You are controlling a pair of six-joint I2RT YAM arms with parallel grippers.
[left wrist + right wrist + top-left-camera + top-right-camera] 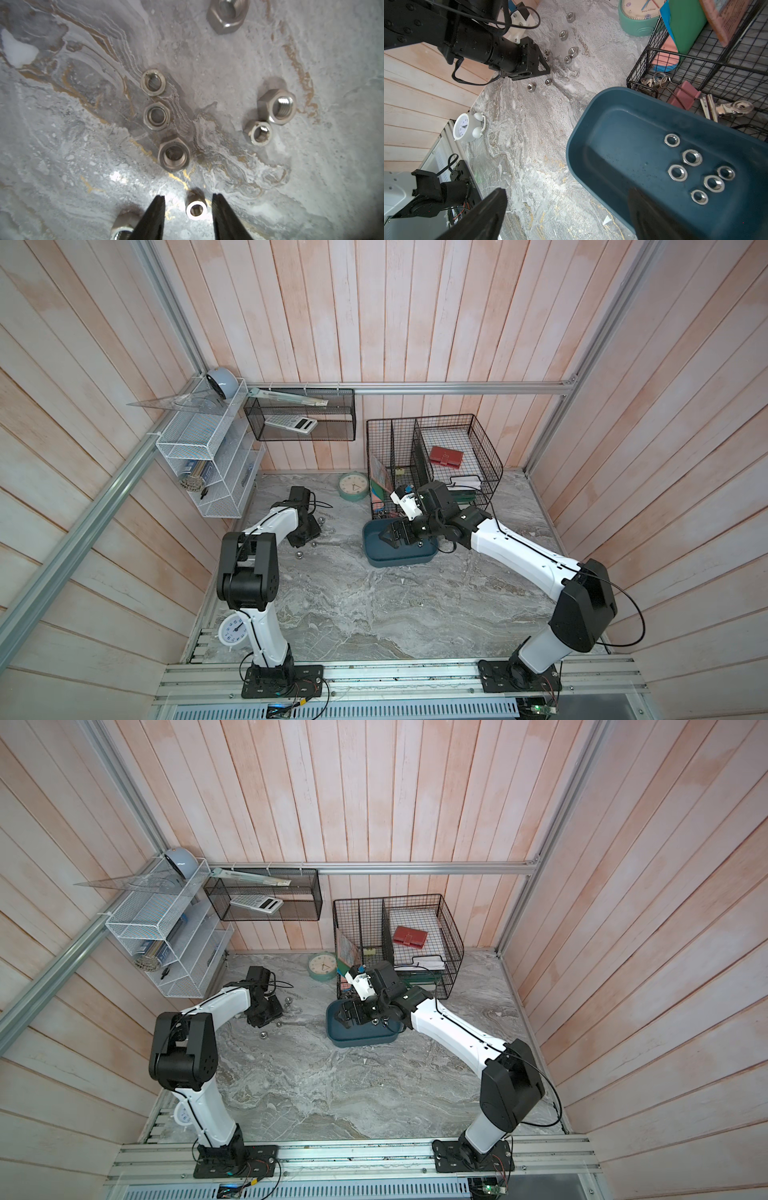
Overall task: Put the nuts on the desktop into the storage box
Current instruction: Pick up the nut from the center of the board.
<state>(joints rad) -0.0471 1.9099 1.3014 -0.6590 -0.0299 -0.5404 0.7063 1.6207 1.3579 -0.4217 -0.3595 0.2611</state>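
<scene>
Currently six nuts (677, 172) lie in the storage box (612, 128), right gripper (566, 191) spread above; only the left wrist view shows the left gripper (188, 196) parted around another nut (196, 208).

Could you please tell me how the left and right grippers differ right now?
The left gripper straddles a nut on the desktop without gripping it; the right gripper hangs empty over the storage box's rim. The left gripper's jaws stand narrower than the right gripper's. Both are open.
</scene>
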